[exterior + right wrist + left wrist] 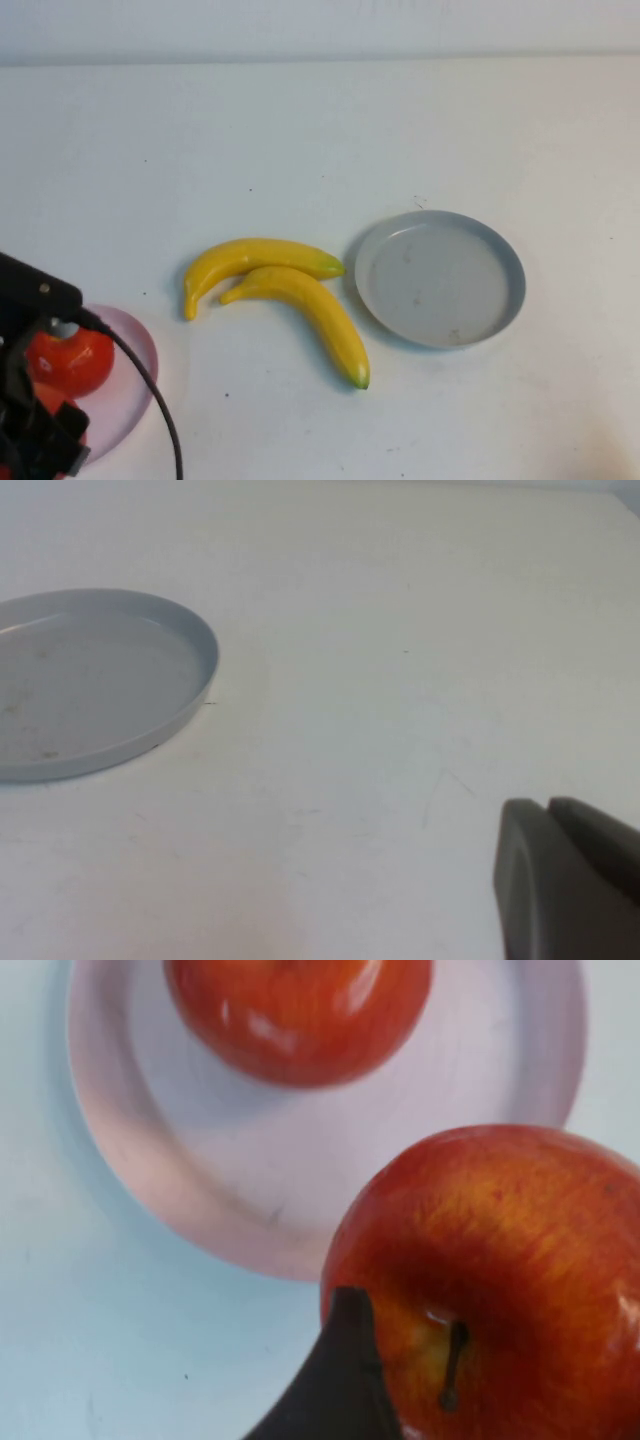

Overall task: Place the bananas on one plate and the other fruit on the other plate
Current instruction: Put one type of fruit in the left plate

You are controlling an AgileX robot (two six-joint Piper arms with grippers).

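Observation:
Two yellow bananas (262,262) (315,312) lie side by side on the table at the middle, left of the empty grey-blue plate (440,278). The pale pink plate (138,370) is at the near left with one red apple (68,360) on it. My left gripper (35,420) is shut on the second red apple (500,1280) and holds it over the pink plate's near edge (200,1210); one dark finger (338,1380) shows against it. The apple on the plate shows beyond it (300,1010). My right gripper (548,805) is shut and empty, low over bare table right of the grey-blue plate (90,690).
The left arm's black cable (150,390) hangs across the pink plate's right side. The white table (300,140) stretches behind the fruit to its far edge.

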